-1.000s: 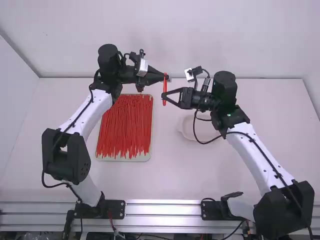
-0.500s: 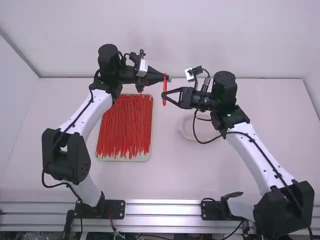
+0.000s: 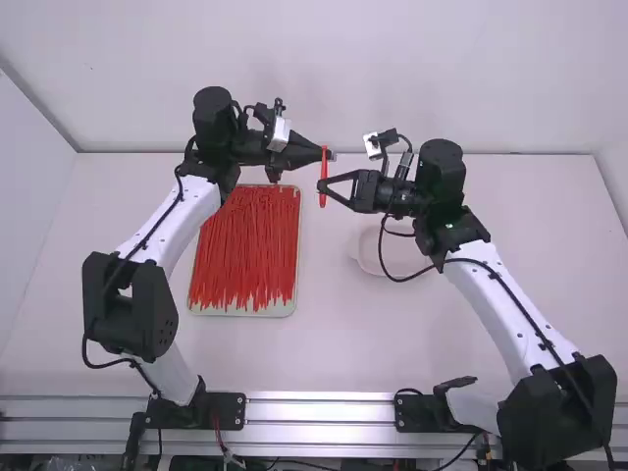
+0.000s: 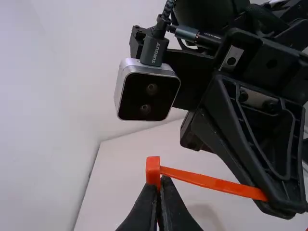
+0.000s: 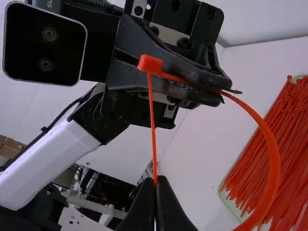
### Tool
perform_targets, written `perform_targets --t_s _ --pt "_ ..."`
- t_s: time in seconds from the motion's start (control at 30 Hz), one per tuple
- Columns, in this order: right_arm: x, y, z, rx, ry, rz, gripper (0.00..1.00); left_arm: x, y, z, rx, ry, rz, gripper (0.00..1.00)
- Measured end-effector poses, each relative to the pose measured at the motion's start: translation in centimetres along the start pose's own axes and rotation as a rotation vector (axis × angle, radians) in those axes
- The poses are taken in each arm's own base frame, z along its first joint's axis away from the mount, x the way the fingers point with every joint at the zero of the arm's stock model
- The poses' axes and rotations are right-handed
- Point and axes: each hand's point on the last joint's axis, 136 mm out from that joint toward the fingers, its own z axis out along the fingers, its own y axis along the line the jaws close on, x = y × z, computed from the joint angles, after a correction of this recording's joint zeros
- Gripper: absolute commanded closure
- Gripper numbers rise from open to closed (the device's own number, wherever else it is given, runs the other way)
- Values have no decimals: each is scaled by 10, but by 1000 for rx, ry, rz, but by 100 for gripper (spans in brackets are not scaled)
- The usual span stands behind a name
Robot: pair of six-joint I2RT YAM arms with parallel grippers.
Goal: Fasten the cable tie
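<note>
On the table's left half, back from the front edge, a pale tray carries a heap of red ties. Beyond it, toward the far edge and about midway between the side edges, one red cable tie stands upright in the air between the two arms. The left jaws are pressed together on it just beside its square head. The right jaws are clamped on its strap farther along, and the rest bows round in a wide curve.
</note>
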Motion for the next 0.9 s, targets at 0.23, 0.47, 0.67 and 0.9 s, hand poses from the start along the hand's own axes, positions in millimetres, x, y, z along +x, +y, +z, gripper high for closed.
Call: perform_targets --t_s 0.23,0.47,0.67,0.9 --pt "-8 7 -1 -23 -26 -23 100 0 -1 0 3 -1 0 98" --pt "-15 7 -7 -26 -47 -25 100 -7 -7 0 47 -20 41 98" --pt "-18 10 -8 -38 -54 -43 100 -8 -9 2 55 -22 31 98" --pt "-22 13 -10 -50 -71 -55 100 -9 -13 9 76 -29 30 98"
